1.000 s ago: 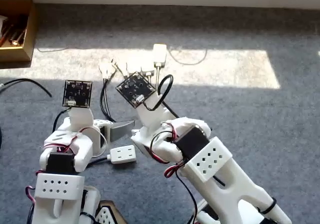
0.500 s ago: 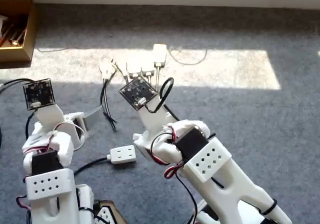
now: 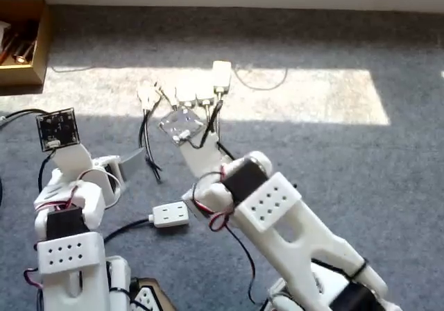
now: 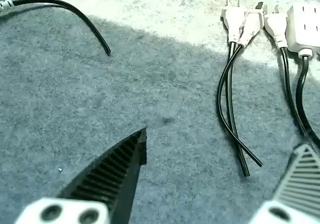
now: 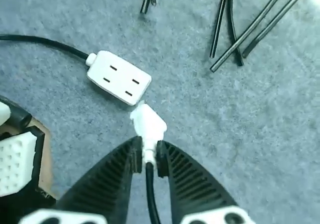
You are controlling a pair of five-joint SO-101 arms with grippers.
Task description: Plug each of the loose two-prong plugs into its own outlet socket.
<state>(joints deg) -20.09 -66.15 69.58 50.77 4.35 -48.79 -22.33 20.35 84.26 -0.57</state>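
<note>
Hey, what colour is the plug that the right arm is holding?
The plug is white, on a black cord; the right wrist view shows it best.

Outlet socket (image 3: 170,215) lies on carpet (image 3: 347,172) between both arms. Loose plugs (image 3: 148,96) at 12 o'clock from it, well apart. Second socket (image 3: 221,75) at 3 o'clock of those. Plug (image 5: 147,126) in right gripper (image 5: 148,146), just beside outlet socket.

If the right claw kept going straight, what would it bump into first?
Probably the white outlet block: the right gripper is shut on a white plug that points at the block's near edge, so the plug would touch it first. The height gap is unclear.
</note>
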